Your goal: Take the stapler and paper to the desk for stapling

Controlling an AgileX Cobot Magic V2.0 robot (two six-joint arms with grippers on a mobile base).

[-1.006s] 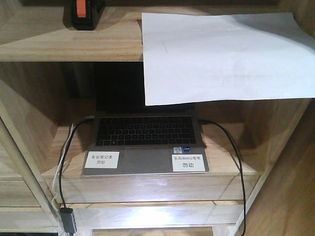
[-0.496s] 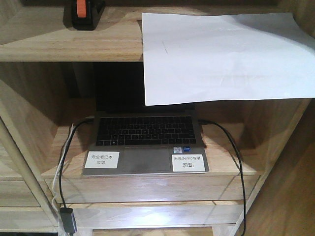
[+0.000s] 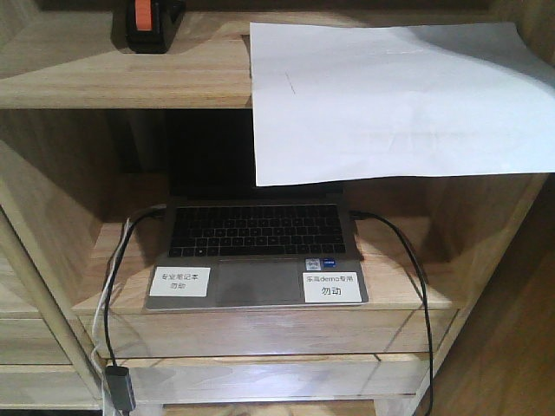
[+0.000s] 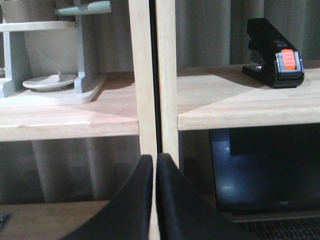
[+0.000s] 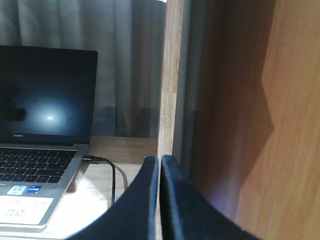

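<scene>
The black stapler with its orange-red patch stands at the back left of the upper shelf board; the left wrist view has the stapler at upper right. A white paper lies on the same shelf to the right, its front part drooping over the edge. My left gripper is shut with nothing in it, below shelf level in front of a wooden upright. My right gripper is shut and empty too, facing the right-hand upright. The desk is out of view.
An open laptop with two white labels sits on the lower shelf, black cables running off both sides. A grey rack with a plate fills the neighbouring compartment. Wooden side panels close in on the right.
</scene>
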